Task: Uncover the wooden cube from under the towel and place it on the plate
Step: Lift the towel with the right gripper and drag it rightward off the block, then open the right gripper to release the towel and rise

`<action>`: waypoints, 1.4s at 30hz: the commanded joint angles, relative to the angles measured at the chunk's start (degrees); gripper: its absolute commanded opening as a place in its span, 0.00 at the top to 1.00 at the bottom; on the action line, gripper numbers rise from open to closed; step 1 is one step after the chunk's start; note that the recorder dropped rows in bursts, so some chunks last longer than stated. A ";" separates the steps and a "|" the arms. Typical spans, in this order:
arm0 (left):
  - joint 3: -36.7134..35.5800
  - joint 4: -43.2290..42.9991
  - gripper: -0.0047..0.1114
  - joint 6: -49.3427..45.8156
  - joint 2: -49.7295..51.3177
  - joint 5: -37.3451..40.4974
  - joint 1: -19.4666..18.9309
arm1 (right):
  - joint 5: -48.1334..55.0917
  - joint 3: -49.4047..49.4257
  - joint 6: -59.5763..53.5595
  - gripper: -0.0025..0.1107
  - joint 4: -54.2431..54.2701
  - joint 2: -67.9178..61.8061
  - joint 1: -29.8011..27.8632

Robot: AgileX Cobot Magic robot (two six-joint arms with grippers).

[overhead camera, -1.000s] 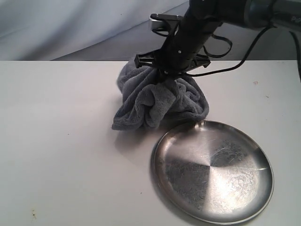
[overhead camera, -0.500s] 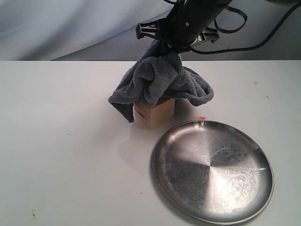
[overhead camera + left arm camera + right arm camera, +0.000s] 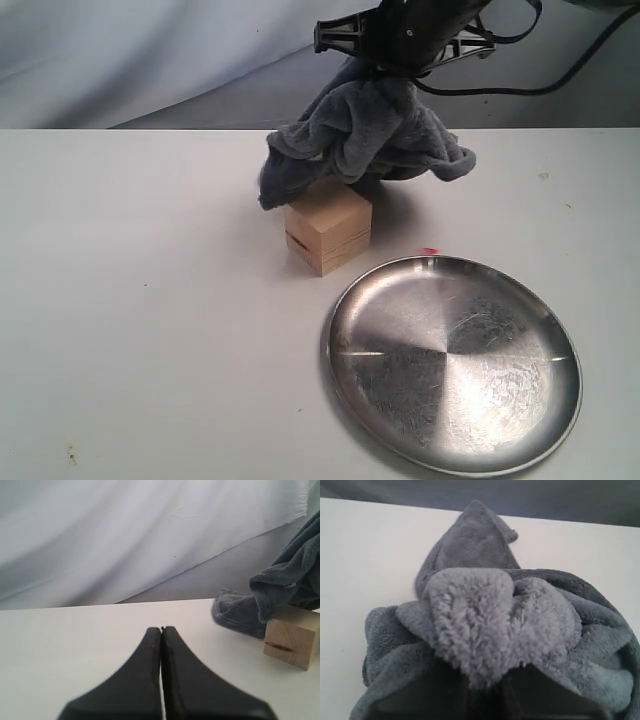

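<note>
The dark grey plush towel [image 3: 365,140] overhangs the pale wooden cube [image 3: 328,232] from above. On its left side the cube stands free; the round shiny steel plate [image 3: 455,360] crowds its near-right side.

The exterior camera is looking down slantwise over the whole tabletop [image 3: 150,320]. The left wrist camera is gazing low across it, sharing the block [image 3: 290,644] and towel [image 3: 280,587]. The right wrist camera is crowding the towel.

No text, label, brand, number or sign can be read in any of the views.
</note>
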State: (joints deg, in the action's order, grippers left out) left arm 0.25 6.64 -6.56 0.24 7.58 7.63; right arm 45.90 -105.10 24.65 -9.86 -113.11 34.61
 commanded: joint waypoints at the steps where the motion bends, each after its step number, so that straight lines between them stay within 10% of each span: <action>1: -0.25 0.10 0.96 0.14 -0.24 -0.02 0.28 | -1.79 -0.29 8.26 0.98 -10.45 0.84 0.04; 42: -0.25 0.10 0.96 0.14 -0.24 -0.02 0.28 | -0.24 -0.29 7.49 0.98 -11.17 -15.78 -3.88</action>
State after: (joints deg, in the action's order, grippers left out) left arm 0.25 6.64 -6.56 0.24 7.58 7.63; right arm 45.71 -105.10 33.17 -21.25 -128.84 31.01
